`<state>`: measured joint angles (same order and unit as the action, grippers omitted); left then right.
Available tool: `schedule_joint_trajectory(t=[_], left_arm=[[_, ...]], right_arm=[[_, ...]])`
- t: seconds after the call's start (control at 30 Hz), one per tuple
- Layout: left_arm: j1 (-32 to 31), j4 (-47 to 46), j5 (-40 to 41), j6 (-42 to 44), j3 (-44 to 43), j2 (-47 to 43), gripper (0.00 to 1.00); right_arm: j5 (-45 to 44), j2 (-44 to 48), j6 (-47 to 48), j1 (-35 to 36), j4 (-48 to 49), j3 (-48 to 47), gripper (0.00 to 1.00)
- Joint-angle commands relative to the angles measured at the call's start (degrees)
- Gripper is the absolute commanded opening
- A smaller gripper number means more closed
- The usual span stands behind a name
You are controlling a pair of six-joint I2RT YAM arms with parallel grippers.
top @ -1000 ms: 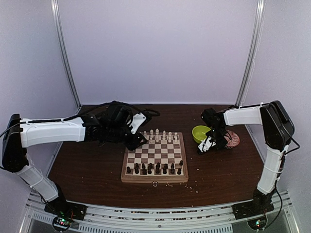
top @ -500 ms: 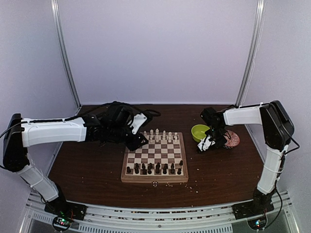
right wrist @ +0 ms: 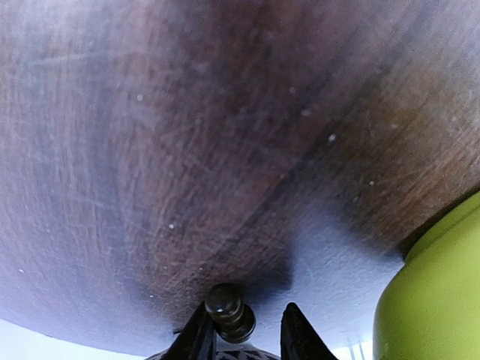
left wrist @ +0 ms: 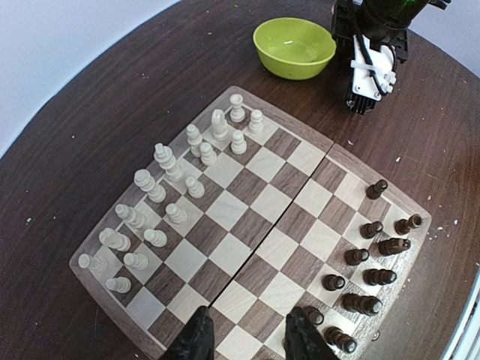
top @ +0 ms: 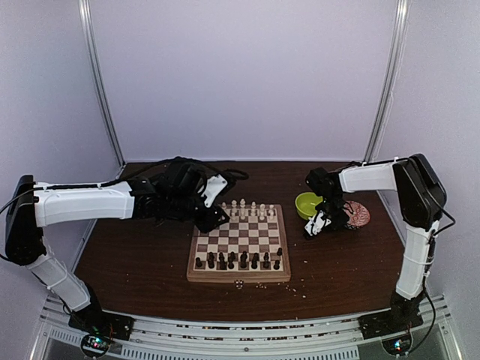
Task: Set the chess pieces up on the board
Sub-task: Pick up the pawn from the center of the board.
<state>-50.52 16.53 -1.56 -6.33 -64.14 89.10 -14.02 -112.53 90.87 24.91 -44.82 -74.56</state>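
Chess pieces stand on the board in two camps. The cream-white ones are in two rows along the far edge, and the dark brown ones are in two looser rows along the edge nearest the arm bases. All that I can make out are upright. The board lies flat and square to the table, and its centre seam runs left to right, parallel to those rows.

My left gripper hangs over the left side of the board, about midway between the two camps. Its fingers are well apart with nothing between them, and it touches no piece.

My right gripper is off the board, over bare wood just beside the lime-green bowl, with the red patterned bowl behind it. Its jaws are well apart, with one dark brown piece between them. The piece's long axis runs along the fingers and its rounded head pokes past the tips toward the tabletop. The head sits against one finger with a gap about as wide as itself at the other, and any grip lower on its body is hidden from me. The wood below is too blurred for me to tell whether the piece touches it.

Pale crumbs lie on the table by the board's near edge.
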Motion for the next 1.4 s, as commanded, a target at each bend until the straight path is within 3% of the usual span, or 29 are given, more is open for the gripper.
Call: schedule_joint_trajectory(t=[0.0,0.5,0.67,0.8,0.97,1.2,1.37], left_arm=[[0.03,-2.43,-0.72,-0.44,-0.93,0.05,0.36],[0.07,-3.13,-0.75,-0.17,-0.26,-0.08,0.36],[0.07,-3.97,-0.73,-0.12,0.35,-0.66,0.36],[0.07,-4.83,-0.47,-0.27,0.56,-0.44,0.36],[0.12,-6.23,-1.01,-0.40,0.94,-0.49,0.36],[1.33,-14.29,-8.79,-4.81,4.22,-1.24,0.36],[3.93,-23.32,-15.78,-10.13,8.13,-2.18,0.36]], right_arm=[[-2.09,-1.41,-1.56,-0.08,-3.31,-1.29,0.32],[-1.05,-3.42,-6.02,-0.23,-9.78,-4.77,0.16],[3.97,-2.52,-10.45,-0.23,-15.30,-8.42,0.15],[15.09,-1.19,-16.76,-0.07,-24.50,-15.87,0.15],[35.66,-0.48,-28.22,0.93,-30.59,-26.40,0.16],[61.62,-0.28,-49.07,3.20,-21.16,-32.37,0.17],[68.64,2.08,-60.03,5.94,-8.95,-28.09,0.17]])
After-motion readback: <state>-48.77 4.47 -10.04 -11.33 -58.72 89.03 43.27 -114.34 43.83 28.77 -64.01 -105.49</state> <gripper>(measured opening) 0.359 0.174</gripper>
